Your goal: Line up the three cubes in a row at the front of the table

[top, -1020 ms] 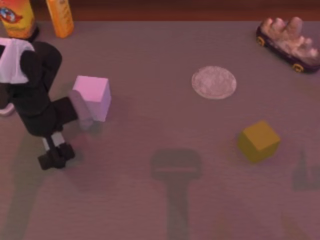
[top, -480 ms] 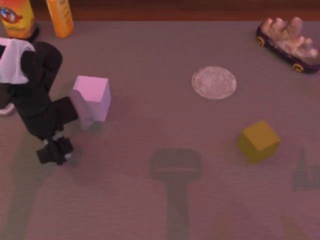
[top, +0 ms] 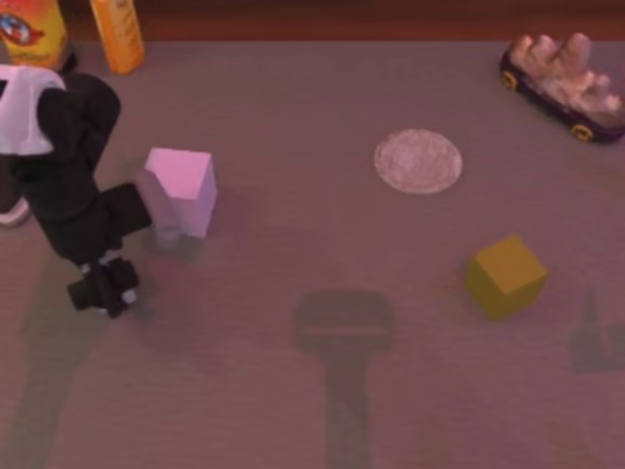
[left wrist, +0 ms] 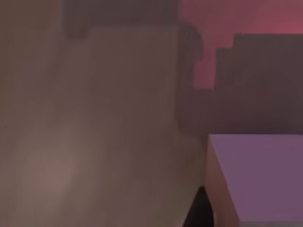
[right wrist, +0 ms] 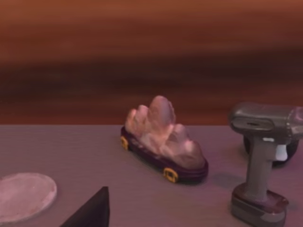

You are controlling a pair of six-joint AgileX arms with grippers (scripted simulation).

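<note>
Left hand (top: 102, 289) low beside pale pink cube (top: 184, 188); fingers seemingly closed, empty.

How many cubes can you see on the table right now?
2. The pink cube sits at the table's left, beside the left gripper; the yellow cube sits at the right.

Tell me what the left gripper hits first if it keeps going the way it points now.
The left gripper points steeply down, at the table's left side, so it would probably meet bare table surface first. The pale pink cube stands beside it, off that line; depth is hard to judge.
</note>
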